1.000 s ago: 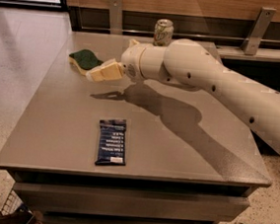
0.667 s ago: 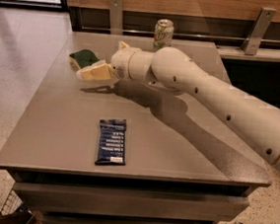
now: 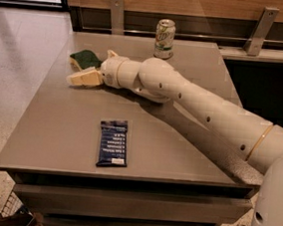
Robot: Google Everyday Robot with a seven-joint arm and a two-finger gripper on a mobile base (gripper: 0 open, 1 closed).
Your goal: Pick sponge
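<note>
The sponge (image 3: 85,57) lies near the table's far left edge, its dark green top facing up. My gripper (image 3: 81,71) has reached across the table from the right and sits right at the sponge. One pale yellow finger (image 3: 85,77) lies along the sponge's near side. A bit of the other finger (image 3: 110,54) shows at its far side. The jaws stand apart, with the sponge in or just beside the gap, and its right end is hidden by the wrist.
A green soda can (image 3: 164,38) stands at the back middle of the grey table (image 3: 186,164). A dark blue snack-bar wrapper (image 3: 113,143) lies flat near the front edge. My arm (image 3: 207,109) crosses the right half. A wooden wall and rail run behind.
The gripper has moved left along the table and now sits against the sponge. The sponge, can and wrapper have not moved.
</note>
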